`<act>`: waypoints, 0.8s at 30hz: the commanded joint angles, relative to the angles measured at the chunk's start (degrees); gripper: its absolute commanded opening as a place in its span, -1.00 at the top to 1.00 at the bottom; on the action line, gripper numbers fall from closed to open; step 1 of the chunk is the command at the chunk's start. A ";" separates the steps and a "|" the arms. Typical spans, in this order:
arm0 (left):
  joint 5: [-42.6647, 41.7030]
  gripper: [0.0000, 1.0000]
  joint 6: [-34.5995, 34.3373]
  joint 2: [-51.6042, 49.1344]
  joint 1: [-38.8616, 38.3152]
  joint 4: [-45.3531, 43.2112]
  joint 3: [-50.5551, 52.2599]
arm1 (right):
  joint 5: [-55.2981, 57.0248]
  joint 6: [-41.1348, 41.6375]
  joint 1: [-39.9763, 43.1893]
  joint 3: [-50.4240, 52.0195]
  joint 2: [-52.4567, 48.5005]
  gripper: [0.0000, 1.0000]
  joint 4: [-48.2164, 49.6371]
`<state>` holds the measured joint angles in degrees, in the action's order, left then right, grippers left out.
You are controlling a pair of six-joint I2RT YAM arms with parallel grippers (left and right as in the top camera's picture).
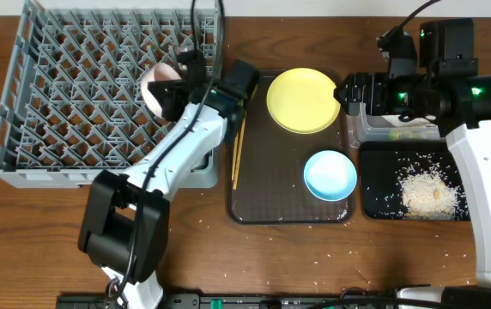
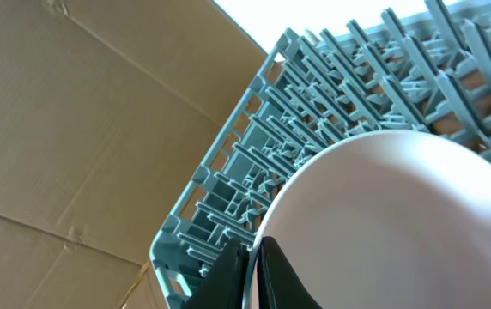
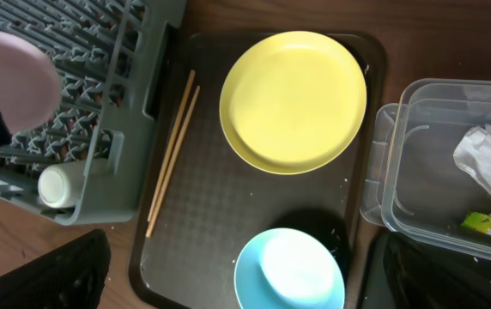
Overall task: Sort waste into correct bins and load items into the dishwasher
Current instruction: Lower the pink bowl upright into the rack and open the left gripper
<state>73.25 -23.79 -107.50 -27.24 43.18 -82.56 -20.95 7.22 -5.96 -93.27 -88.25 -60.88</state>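
Observation:
My left gripper is shut on the rim of the pale pink bowl and holds it tilted over the right side of the grey dish rack. In the left wrist view the jaws pinch the bowl in front of the rack. My right gripper is open and empty, above the brown tray's right edge. The yellow plate, light blue bowl and chopsticks lie on the brown tray. The small white cup lies in the rack's corner.
The clear tub holds the napkin and the green-yellow wrapper. The black tray holds a heap of rice scraps. The brown serving tray sits between rack and bins. Rice grains dot the table front.

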 commanded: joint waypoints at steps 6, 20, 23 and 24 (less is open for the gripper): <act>4.42 0.86 -0.33 -0.37 -0.07 -0.02 2.86 | 0.15 -0.02 -0.11 -0.31 -0.07 -0.99 -0.04; 0.90 0.85 -0.92 -1.27 0.31 -1.01 2.80 | 0.17 -0.02 -0.11 -0.31 -0.07 -0.98 -0.04; -6.95 0.85 -0.04 -0.22 1.11 -1.07 1.97 | 0.17 -0.02 -0.11 -0.31 -0.07 -0.98 -0.04; -11.98 0.83 1.20 0.66 1.51 -1.03 1.38 | 0.17 -0.02 -0.11 -0.31 -0.04 -0.98 -0.04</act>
<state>71.55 -23.77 -108.09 -26.96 42.11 -80.07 -20.95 7.20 -5.96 -93.27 -88.25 -60.88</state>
